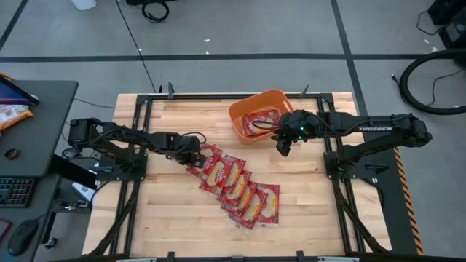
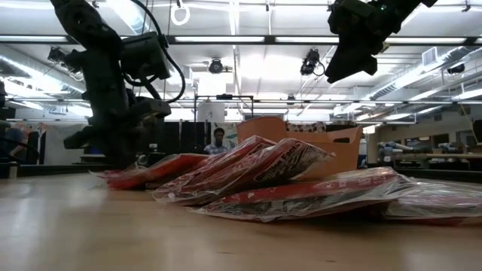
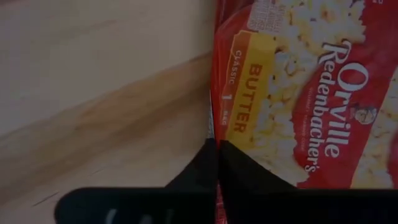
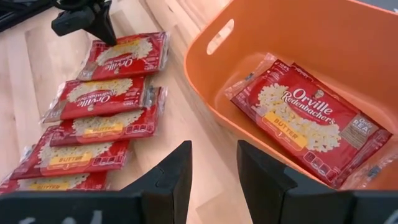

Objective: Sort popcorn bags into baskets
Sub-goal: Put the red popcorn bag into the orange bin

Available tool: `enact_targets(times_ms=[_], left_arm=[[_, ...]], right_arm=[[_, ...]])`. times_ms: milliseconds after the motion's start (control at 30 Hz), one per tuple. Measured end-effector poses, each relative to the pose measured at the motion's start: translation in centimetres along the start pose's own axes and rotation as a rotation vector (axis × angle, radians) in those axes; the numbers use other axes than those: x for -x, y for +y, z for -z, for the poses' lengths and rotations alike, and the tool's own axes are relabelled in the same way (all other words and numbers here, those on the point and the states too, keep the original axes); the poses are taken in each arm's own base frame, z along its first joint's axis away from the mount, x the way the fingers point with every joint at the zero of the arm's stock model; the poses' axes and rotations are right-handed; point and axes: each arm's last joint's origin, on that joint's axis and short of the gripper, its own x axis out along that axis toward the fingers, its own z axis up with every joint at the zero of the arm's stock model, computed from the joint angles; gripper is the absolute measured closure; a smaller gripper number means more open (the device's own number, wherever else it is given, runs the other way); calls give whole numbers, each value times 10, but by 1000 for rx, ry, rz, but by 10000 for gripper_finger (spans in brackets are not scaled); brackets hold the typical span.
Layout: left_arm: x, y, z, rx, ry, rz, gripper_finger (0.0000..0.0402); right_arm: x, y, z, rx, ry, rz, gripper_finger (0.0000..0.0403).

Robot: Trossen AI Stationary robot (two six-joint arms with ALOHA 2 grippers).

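Note:
Several red popcorn bags [image 1: 240, 191] lie overlapping in a slanting row on the wooden table, also in the low view [image 2: 271, 169]. My left gripper [image 1: 194, 158] is shut at the row's far-left end bag [image 1: 209, 161]. The orange basket [image 1: 240, 110] stands at the far side with popcorn bags stacked on its bottom. My right gripper [image 4: 212, 168] hangs open above the table, just on the near side of the basket's wall [image 4: 214, 81], holding nothing. My left gripper pinches the end bag's sealed side edge [image 3: 214, 121] between its two fingers [image 3: 199, 168], next to the yellow "Butter" panel. The fingers come from the table's left, pointing low toward the bag. The bag lies on the table with its other side under the neighbouring bag.
Bare wood lies left of the row and along the near edge. A dark metal frame [image 1: 138, 138] runs along both sides of the table. A desk with a keyboard [image 1: 14, 191] stands to the left. A person [image 2: 219, 140] shows far behind in the room.

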Motion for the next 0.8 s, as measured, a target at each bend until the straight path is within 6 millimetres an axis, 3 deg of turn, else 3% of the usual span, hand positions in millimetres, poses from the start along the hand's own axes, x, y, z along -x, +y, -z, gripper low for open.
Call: enact_targets(times_ms=[200, 600, 800], left_arm=[[23, -12, -2, -122, -42, 102, 398], [84, -66, -3, -607, -293, 265, 400], [109, -87, -11, -658, -435, 278, 400]], right_arm=[[-1, 5, -4, -6, -12, -112, 272], [-25, 26, -11, -25, -23, -297, 266], [-37, 33, -17, -79, -57, -354, 236]])
